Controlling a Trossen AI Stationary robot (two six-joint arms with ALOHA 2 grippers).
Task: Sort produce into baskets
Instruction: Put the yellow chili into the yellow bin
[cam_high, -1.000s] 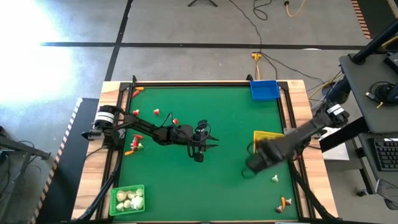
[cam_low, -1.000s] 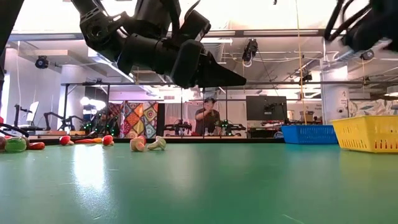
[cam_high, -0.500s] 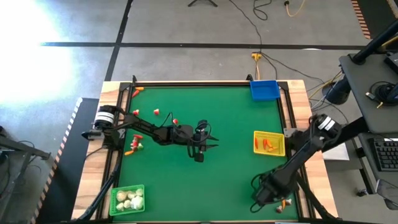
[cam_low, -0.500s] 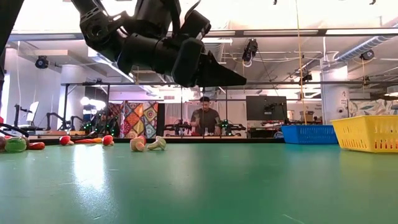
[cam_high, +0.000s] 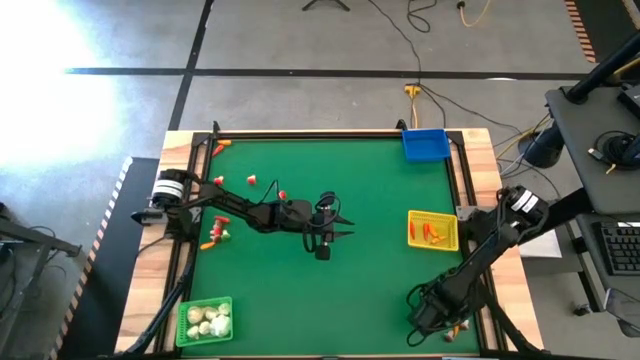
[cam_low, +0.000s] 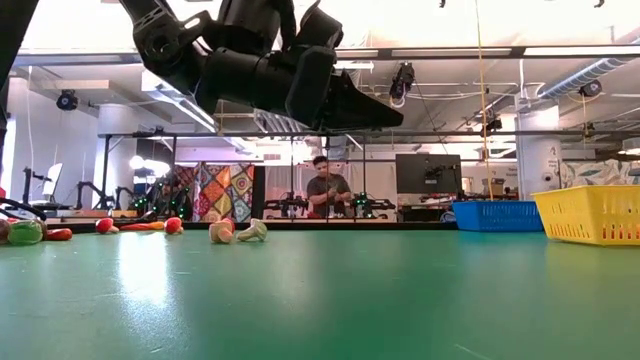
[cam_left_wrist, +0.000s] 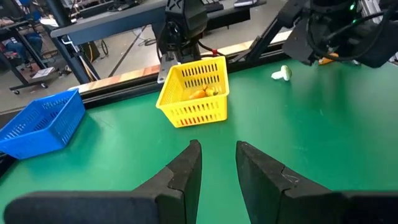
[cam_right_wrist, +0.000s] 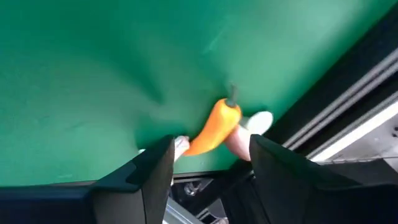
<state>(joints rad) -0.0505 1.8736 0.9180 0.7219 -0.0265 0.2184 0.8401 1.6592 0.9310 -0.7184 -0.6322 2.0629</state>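
Observation:
My right gripper (cam_right_wrist: 211, 167) is open, low over the table's near right corner (cam_high: 436, 316). An orange carrot-like piece (cam_right_wrist: 214, 127) lies on the green mat between its two fingers, apart from them, with whitish pieces (cam_right_wrist: 260, 121) beside it. My left gripper (cam_left_wrist: 217, 163) is open and empty above the middle of the table (cam_high: 323, 240). The yellow basket (cam_high: 432, 230) holds orange pieces. The blue basket (cam_high: 425, 145) stands at the far right. The green basket (cam_high: 205, 320), at the near left, holds whitish bulbs.
Red-and-white pieces (cam_high: 251, 180) and an orange piece (cam_high: 210, 243) lie on the left part of the mat, beside my left arm. A whitish piece (cam_left_wrist: 282, 73) lies near my right arm. The table's raised dark rail (cam_right_wrist: 348, 81) runs close by my right gripper.
My right gripper has swung from beside the yellow basket toward the table's near edge and down to the near right corner. It now stands over the orange piece there.

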